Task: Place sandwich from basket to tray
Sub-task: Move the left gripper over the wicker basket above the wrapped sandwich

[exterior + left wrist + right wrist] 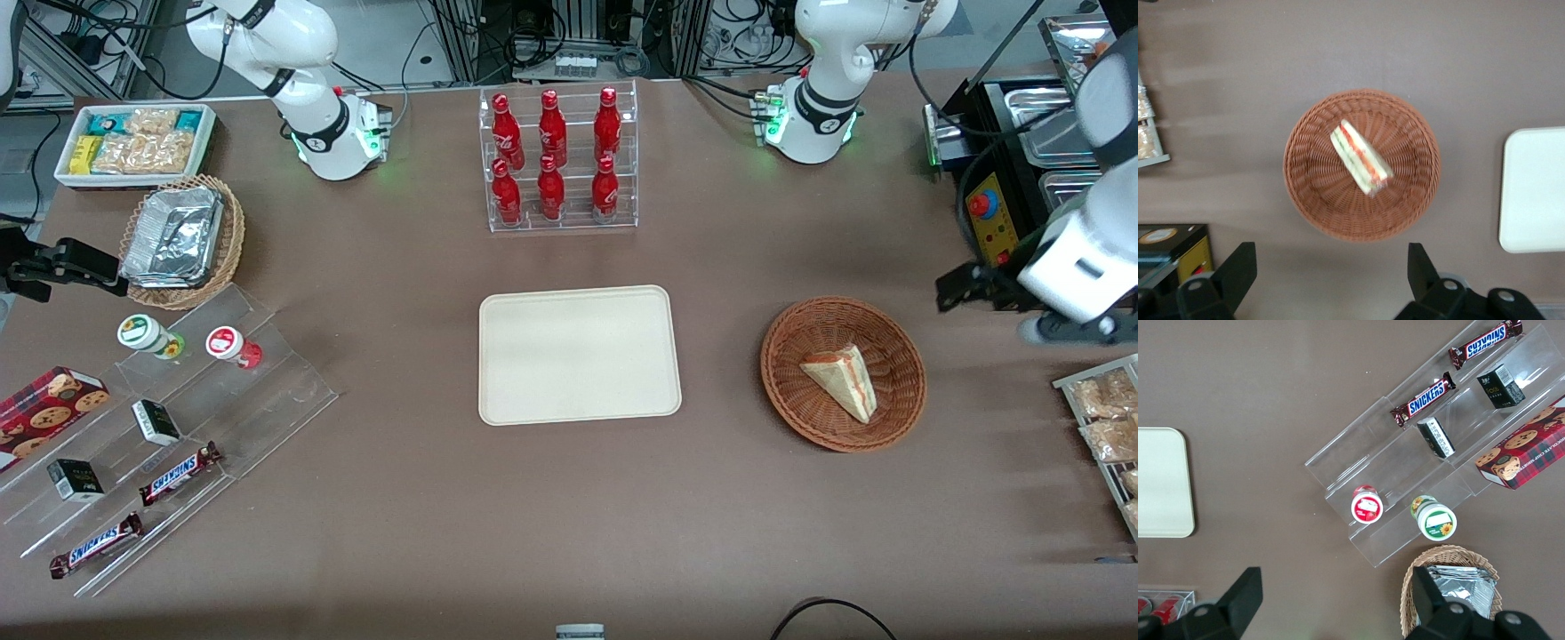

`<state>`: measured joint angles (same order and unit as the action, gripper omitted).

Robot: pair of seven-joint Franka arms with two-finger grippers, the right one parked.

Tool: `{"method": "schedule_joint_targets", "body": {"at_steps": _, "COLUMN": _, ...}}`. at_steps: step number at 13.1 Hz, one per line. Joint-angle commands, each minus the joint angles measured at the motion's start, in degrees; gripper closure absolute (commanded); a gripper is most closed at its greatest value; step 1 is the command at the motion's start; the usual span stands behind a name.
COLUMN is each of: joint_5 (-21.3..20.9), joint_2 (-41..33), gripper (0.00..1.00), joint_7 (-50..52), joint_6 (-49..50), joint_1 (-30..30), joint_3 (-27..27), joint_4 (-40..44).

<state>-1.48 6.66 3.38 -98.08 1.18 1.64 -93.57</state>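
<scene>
**Sandwich waits in the basket, arm poised above**

The sandwich (842, 380) lies in the basket (898, 333), on its side with the filling edge turned up, which should give the fingers two flat bread faces to close on. The tray (580, 355) sits bare just beside the basket, toward the parked arm's end of the counter (569, 516), so the carry looks short.

The gripper (1331, 283) hangs high over the counter near the basket's rim, fingers (1238, 270) spread wide and holding nothing.

The wrist view shows the red and green layers and the finger gap lined up roughly with the wedge. The front view plainly shows the gripper, which sits up and to the right of the basket, and gives the basket-to-tray layout.
</scene>
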Motion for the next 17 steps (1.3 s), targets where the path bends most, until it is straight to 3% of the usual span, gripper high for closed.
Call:
{"method": "schedule_joint_targets", "body": {"at_steps": 1, "joint_5": -0.02, "joint_2": -0.78, "gripper": 0.0, "joint_7": 5.73, "joint_6": -7.45, "joint_1": -0.22, "joint_3": 0.39, "joint_4": -6.61}}
{"method": "schedule_joint_targets", "body": {"at_steps": 9, "joint_5": -0.54, "joint_2": -0.59, "gripper": 0.0, "joint_7": 28.06, "joint_6": -27.85, "joint_1": 1.18, "joint_3": 0.74, "joint_4": -22.6}}
{"method": "schedule_joint_targets", "body": {"at_steps": 14, "joint_5": -0.98, "joint_2": -2.26, "gripper": 0.0, "joint_7": 30.28, "joint_6": -37.69, "joint_1": 1.63, "joint_3": 0.74, "joint_4": -32.97}}
{"method": "schedule_joint_targets", "body": {"at_steps": 17, "joint_5": -1.07, "joint_2": -1.83, "gripper": 0.0, "joint_7": 30.45, "joint_6": -38.23, "joint_1": 1.63, "joint_3": 0.82, "joint_4": -34.31}}
